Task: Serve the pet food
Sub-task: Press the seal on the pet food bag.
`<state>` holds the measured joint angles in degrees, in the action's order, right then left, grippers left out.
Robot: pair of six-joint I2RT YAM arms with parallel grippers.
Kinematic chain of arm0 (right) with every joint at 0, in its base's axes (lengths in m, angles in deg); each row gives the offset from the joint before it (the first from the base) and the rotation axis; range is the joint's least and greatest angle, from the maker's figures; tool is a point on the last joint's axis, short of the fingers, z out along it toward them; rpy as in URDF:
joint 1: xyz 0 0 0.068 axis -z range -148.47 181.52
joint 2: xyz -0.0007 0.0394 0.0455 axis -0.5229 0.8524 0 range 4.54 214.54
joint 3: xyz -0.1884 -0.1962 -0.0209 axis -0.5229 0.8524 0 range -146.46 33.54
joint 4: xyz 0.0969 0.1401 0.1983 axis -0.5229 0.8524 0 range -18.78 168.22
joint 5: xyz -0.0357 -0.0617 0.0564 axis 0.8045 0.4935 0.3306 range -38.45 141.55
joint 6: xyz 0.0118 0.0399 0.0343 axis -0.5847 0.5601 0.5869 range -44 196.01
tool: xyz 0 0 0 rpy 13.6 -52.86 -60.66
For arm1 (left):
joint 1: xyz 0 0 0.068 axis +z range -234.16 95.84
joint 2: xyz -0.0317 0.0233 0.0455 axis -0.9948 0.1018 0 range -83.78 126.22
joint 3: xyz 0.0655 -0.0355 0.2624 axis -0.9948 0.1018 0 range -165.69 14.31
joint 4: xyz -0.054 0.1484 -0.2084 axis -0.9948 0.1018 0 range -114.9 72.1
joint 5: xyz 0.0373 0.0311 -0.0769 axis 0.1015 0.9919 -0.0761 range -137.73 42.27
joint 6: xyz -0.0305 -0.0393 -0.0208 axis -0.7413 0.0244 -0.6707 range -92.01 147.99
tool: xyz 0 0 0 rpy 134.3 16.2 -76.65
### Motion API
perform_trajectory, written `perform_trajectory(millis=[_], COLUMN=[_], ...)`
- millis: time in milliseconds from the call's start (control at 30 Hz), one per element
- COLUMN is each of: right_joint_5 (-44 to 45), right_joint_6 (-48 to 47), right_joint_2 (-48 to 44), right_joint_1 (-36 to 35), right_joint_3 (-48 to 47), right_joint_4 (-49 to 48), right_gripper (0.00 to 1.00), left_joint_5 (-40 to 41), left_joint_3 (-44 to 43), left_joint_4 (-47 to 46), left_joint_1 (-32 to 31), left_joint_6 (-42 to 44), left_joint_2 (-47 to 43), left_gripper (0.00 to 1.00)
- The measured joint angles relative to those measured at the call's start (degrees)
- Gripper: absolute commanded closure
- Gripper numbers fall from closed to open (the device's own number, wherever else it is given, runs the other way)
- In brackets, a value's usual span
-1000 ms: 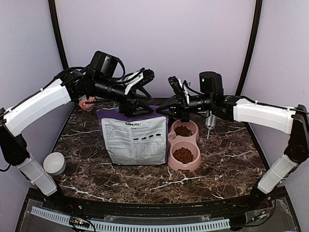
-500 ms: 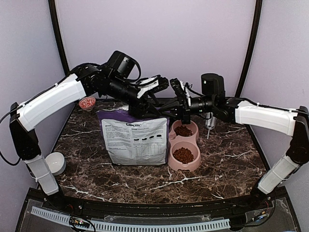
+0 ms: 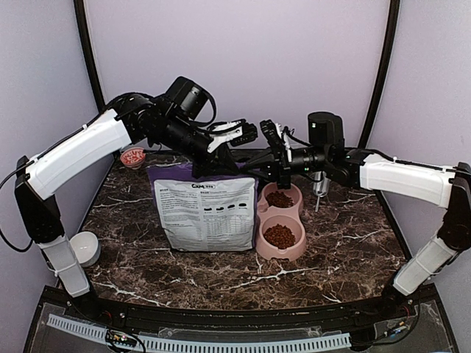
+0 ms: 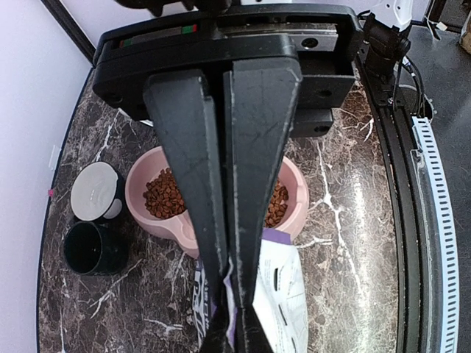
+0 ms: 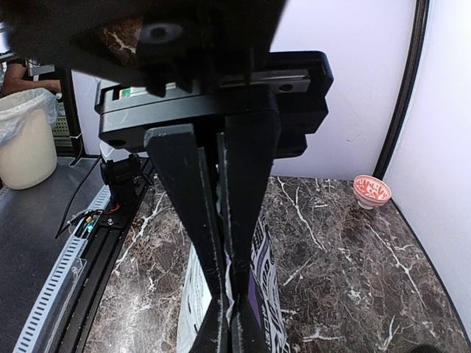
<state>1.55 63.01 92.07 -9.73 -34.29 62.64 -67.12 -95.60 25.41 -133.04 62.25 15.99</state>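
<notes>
Pinching the top edge of the upright bag (image 3: 206,213), the left gripper (image 4: 232,309) and the right gripper (image 5: 225,309) each have their fingers pressed together on a thin strip of its purple-and-white film. The two sets of fingers sit close to each other above the bag's right half. Just behind them run the far edge of the table (image 3: 346,243) and the wall (image 3: 243,59). On their near side bare marble reaches from the bag's foot to the table's near edge, and more lies right of the pink double bowl (image 3: 259,248). The pet food (image 3: 280,235) fills both cups of that bowl, below the right fingers and just beside the bag's right edge

A second ago the left fingers stood spread and further left, off the bag; they have since swung in and closed, while the right fingers have stayed clamped

The left wrist view alone makes out a dark cup (image 4: 94,248) and a white lidded pot (image 4: 97,193) beside the bowl. The top view alone shows a white bowl (image 3: 83,248) far left of both sets of fingers, and each wrist view shows the film in its own pinch, which the gripper bodies hide from above
</notes>
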Motion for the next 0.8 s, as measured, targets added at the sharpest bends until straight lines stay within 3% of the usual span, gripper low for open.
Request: perform_trajectory(millis=[233,267,367,467,500,533,600,800], right_joint_5=[0.68,0.74,0.74,0.79,0.7,0.7,0.76,1.4], right_joint_6=[-0.5,-0.55,-0.68,-0.68,-0.68,-0.68,-0.68,-0.87], right_joint_2=[-0.48,-0.52,-0.55,-0.87,-1.05,-1.25,-1.4,-1.4], right_joint_1=[-0.02,-0.02,-0.02,-0.02,-0.02,-0.02,-0.02,-0.02], right_joint_3=[0.55,0.59,0.63,0.94,1.36,1.66,1.75,1.77], right_joint_4=[-0.17,-0.17,-0.17,-0.09,-0.28,-0.5,-0.5,-0.63], right_gripper=[1.0,1.0,1.0,1.0,1.0,1.0,1.0,1.0], left_joint_5=[1.05,1.14,1.49,2.43,2.62,2.69,2.8,2.27], left_joint_3=[-1.07,-1.07,-1.33,-1.4,-1.4,-1.38,-1.38,-1.27], left_joint_4=[0.87,0.85,1.05,1.29,1.31,1.42,1.66,2.45], left_joint_1=[-0.33,-0.37,-0.42,-0.28,-0.17,-0.13,-0.13,-0.52], left_joint_6=[-0.15,-0.22,-0.52,-0.83,-1.03,-1.11,-1.25,-1.49], left_joint_2=[0.57,0.59,0.7,0.72,0.72,0.72,0.72,0.72], left_gripper=[1.0,0.97,0.73,0.65,0.67,0.74,0.97,1.0])
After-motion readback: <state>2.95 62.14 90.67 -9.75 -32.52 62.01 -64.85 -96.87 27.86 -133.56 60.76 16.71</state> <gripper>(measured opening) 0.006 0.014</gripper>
